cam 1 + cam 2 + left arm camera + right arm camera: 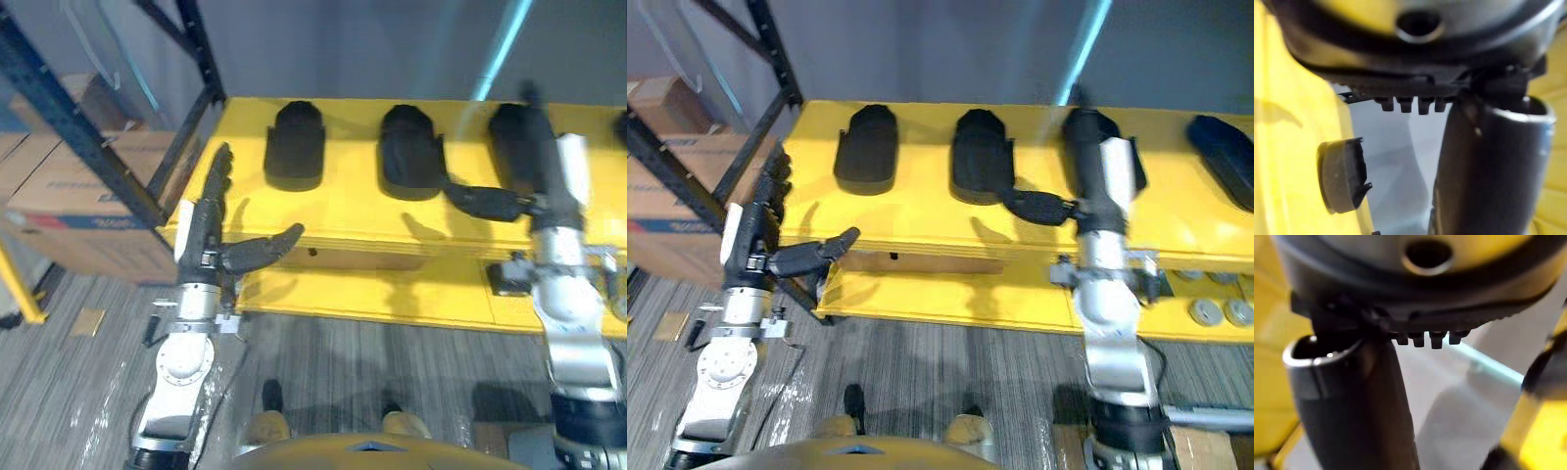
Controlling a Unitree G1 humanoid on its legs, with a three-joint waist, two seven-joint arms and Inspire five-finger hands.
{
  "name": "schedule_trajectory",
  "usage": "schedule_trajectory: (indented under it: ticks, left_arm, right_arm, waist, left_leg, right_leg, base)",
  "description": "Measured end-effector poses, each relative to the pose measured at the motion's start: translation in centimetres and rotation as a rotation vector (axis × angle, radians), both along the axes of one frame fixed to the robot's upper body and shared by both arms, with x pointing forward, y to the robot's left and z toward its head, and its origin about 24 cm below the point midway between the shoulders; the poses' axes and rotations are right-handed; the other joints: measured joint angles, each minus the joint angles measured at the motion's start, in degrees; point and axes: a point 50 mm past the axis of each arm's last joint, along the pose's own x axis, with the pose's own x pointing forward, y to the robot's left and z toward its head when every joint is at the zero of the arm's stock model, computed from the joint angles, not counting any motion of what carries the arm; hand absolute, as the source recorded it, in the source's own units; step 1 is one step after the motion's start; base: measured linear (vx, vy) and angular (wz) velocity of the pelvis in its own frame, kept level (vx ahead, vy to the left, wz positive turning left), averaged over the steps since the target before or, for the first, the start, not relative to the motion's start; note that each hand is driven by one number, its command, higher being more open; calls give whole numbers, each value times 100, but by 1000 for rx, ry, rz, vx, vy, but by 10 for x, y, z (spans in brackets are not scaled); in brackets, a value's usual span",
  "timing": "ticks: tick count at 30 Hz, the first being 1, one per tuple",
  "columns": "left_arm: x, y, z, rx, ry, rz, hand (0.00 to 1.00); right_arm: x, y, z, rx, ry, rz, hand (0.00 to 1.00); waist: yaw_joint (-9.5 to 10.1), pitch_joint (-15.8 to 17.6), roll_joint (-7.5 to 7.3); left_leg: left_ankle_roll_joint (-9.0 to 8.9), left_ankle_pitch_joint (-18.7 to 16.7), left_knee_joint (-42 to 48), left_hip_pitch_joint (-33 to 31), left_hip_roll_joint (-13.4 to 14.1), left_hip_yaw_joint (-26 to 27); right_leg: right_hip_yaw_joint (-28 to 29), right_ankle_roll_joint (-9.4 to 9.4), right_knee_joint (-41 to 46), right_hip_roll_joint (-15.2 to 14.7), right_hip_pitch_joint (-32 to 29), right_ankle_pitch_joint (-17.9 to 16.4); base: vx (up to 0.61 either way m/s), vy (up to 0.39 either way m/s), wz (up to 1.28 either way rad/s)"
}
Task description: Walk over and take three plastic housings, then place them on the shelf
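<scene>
Pickup step. Right hand [544, 162] was spread over third housing from left [502, 137]; left hand [201, 235] wide, empty, by table [343, 215] left edge. Next needed: closing grasp.

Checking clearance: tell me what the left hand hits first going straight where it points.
The left hand probably meets the dark rack post at the yellow table's far left corner, missing the leftmost black plastic housing; depth unclear.

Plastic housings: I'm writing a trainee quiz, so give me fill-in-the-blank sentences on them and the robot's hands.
The black plastic housings lie on a ___ table. The open left hand holds ___. The right hand, fingers straight, reaches over a ___. The cardboard box sits on the robot's ___ side.
Missing: yellow; nothing; housing; left.
</scene>
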Motion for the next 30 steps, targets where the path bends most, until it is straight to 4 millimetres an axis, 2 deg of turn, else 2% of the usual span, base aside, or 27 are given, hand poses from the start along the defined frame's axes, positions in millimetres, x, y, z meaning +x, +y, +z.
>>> schedule_trajectory:
  ticks: [2,4,8,10,12,13,15,16,18,20,26,28,30]
  left_arm:
    - [2,13,3,129,18,76,100]
    - [6,17,4,171,47,97,100]
    - [23,25,2,214,112,149,100]
    - [29,33,-6,253,188,194,100]
    - [35,46,-25,280,334,262,100]
    - [36,46,-27,284,348,267,100]
    - [45,51,-35,328,437,268,100]
    - [48,51,-34,342,448,263,100]
    - [63,50,-27,390,456,258,100]
    - [72,47,-15,371,430,249,100]
    - [98,35,32,423,275,223,100]
    - [104,30,45,451,228,217,100]
    - [106,27,49,455,211,214,100]
  right_arm:
    - [-26,-10,5,-21,-100,-79,100]
    - [-40,-14,6,-71,-146,-152,100]
    - [-61,-32,-15,-23,-141,-321,100]
    - [-66,-42,-33,42,-95,-386,100]
    - [-77,-49,-67,147,22,-460,100]
    - [-78,-49,-71,154,36,-467,100]
    - [-89,-50,-110,215,200,-508,100]
    - [-91,-49,-120,233,243,-515,100]
    - [-97,-37,-157,299,393,-507,100]
    - [-101,-26,-177,336,488,-479,100]
    - [-113,-3,-230,521,712,-469,100]
    - [-118,1,-243,588,772,-466,100]
    - [-125,4,-254,653,839,-447,100]
  waist:
    - [-247,-97,51]
    - [-369,-140,52]
    - [-568,-190,29]
    - [-663,-199,45]
    - [-787,-212,101]
    - [-798,-209,108]
    - [-812,-206,134]
    - [-811,-198,135]
    - [-816,-155,168]
    - [-803,-103,214]
    - [-768,291,244]
    - [-738,384,246]
    - [-650,447,227]
  left_leg:
    - [-14,-33,0,58,51,200]
    - [-21,-50,0,137,77,378]
    - [-73,-119,-1,145,146,596]
    - [-71,-130,-2,144,143,707]
    - [-46,-184,-3,156,143,876]
    - [-38,-192,-3,158,143,886]
    - [-29,-212,-2,148,146,1006]
    - [-29,-213,-2,127,145,1020]
    - [-21,-206,0,71,185,1290]
    - [-20,-187,1,28,194,1383]
    - [22,-102,21,-164,229,1413]
    - [42,-66,17,-278,204,1420]
    - [41,-61,17,-277,178,1423]
  right_leg:
    - [178,-10,-45,50,-55,52]
    - [347,-14,-34,74,-119,60]
    - [579,-34,-55,154,-257,78]
    - [676,-29,-21,154,-341,81]
    - [812,-14,-7,155,-414,90]
    - [818,-13,-7,155,-418,90]
    - [892,-19,47,155,-508,106]
    - [899,-30,77,154,-544,107]
    - [899,-5,112,140,-628,131]
    - [879,-8,155,121,-673,129]
    - [620,-38,346,67,-762,14]
    - [571,-19,475,21,-908,-69]
    - [574,-13,543,-6,-934,-133]
  base:
    - [13,-24,-45]
    - [1,-18,-44]
    - [-27,-16,-30]
    - [-21,-6,-29]
    - [-8,-3,-30]
    - [6,-5,-20]
    - [13,-7,-15]
    - [13,-12,-8]
    - [7,-8,3]
    - [19,-13,10]
    - [16,-24,24]
    - [13,-15,24]
    - [46,-18,6]
